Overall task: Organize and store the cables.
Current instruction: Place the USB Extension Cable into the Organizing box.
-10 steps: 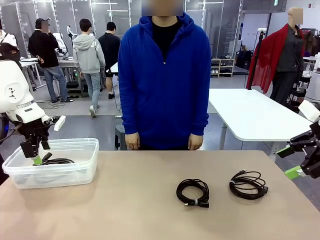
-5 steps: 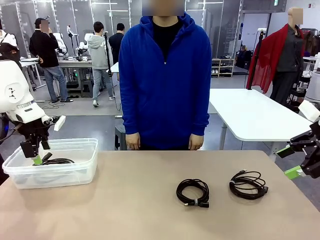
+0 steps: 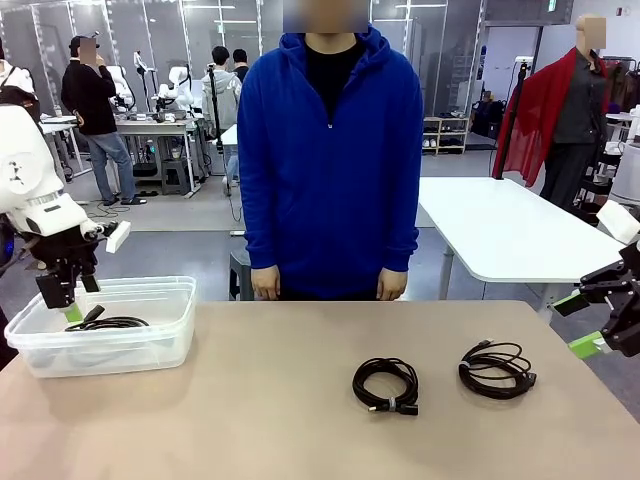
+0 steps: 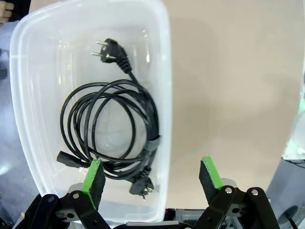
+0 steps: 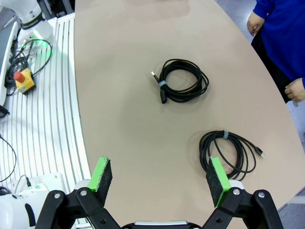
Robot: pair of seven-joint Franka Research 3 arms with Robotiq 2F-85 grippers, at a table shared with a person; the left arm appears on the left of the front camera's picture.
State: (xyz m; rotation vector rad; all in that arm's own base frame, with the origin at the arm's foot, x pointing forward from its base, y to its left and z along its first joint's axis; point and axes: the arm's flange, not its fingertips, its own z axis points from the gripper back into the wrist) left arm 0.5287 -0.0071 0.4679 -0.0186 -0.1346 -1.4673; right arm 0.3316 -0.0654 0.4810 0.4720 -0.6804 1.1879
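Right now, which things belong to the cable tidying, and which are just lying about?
Job: coiled black power cord in the clear plastic tub; two coiled thin black cables on the tan table.
Lying about: yellow box with red button; white table behind.

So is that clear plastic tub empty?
No, a coiled black cable with plug ends lies inside the tub.

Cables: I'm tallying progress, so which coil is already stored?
The coil with the two-pin plug, lying in the clear bin; the middle coil and right-hand coil lie on the bare table.
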